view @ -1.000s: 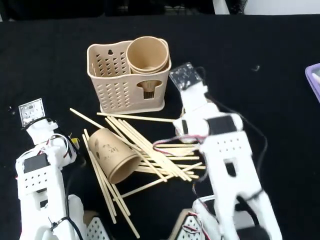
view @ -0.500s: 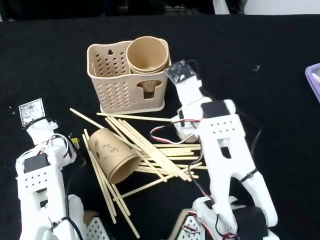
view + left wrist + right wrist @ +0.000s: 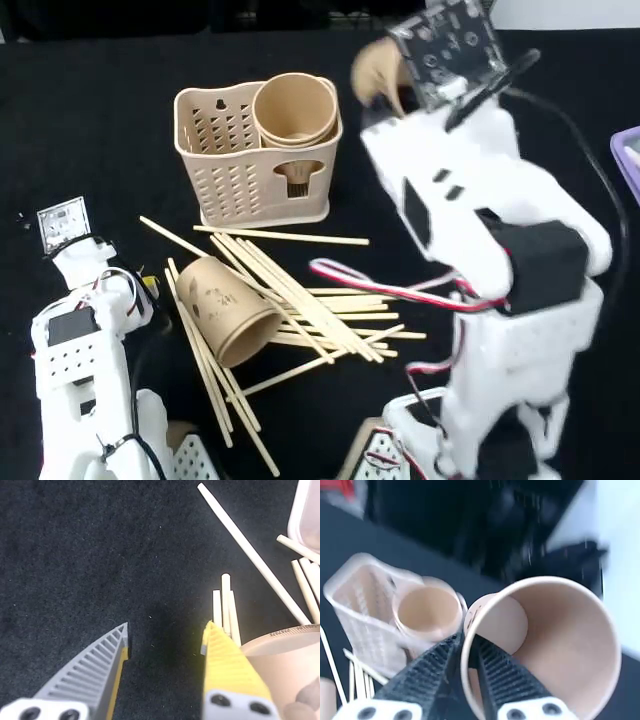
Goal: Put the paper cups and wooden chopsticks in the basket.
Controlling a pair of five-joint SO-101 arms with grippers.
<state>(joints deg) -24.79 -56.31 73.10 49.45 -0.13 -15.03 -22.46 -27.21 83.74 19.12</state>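
Paper cups (image 3: pixel 295 108) in the basket (image 3: pixel 250 175) already, one more cup (image 3: pixel 555 635) clamped in the right pincer (image 3: pixel 465 645) up near it, another cup (image 3: pixel 228 310) and all the wooden chopsticks (image 3: pixel 300 290) waiting on the tabletop (image 3: pixel 100 100), left pincer (image 3: pixel 166 627) apart just by them.

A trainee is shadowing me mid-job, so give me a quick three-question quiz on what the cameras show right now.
1. True or false: the right gripper is shut on the rim of a paper cup.
2. The loose cup is: A upright; B on its side among the chopsticks; C upside down.
3. Fill in: the left gripper is ____ (open or shut).

Key: 1 true; 2 B; 3 open.
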